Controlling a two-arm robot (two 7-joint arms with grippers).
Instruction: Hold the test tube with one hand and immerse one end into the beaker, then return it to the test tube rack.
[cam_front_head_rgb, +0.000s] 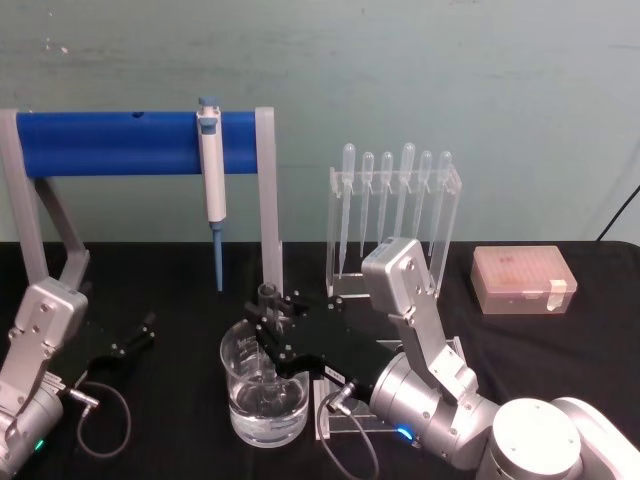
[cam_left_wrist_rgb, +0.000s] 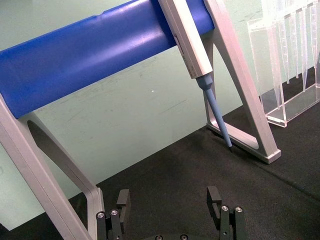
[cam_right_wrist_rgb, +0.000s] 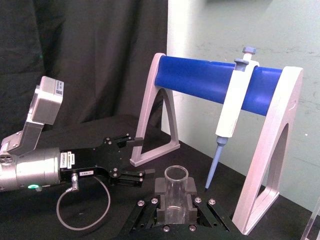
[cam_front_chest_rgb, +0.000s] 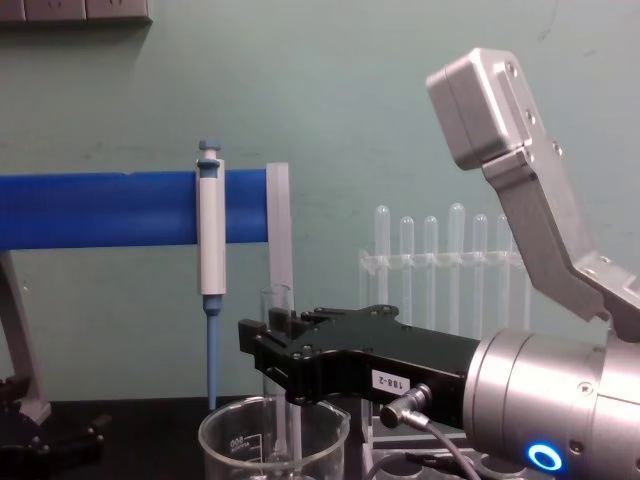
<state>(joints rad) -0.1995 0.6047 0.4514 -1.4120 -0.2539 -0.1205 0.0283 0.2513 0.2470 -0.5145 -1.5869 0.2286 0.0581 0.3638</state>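
The clear glass beaker (cam_front_head_rgb: 265, 400) holds some water and stands at the front centre of the black table; its rim also rises from the bottom edge of the chest view (cam_front_chest_rgb: 272, 440). My right gripper (cam_front_head_rgb: 272, 328) reaches in over it from the right and is shut on the test tube (cam_front_head_rgb: 267, 298). The tube stands upright with its open rim up (cam_right_wrist_rgb: 176, 176) and its lower end down inside the beaker (cam_front_chest_rgb: 277, 315). Whether the tip touches the water is hard to tell. My left gripper (cam_front_head_rgb: 135, 338) rests open and empty at the table's left (cam_left_wrist_rgb: 169, 202).
A blue bar on grey legs (cam_front_head_rgb: 110, 143) spans the back left, with a blue-and-white pipettor (cam_front_head_rgb: 212, 175) hanging from it. A clear rack of thin pipettes (cam_front_head_rgb: 393, 205) stands behind the right arm. A pink-lidded box (cam_front_head_rgb: 523, 279) sits at the far right.
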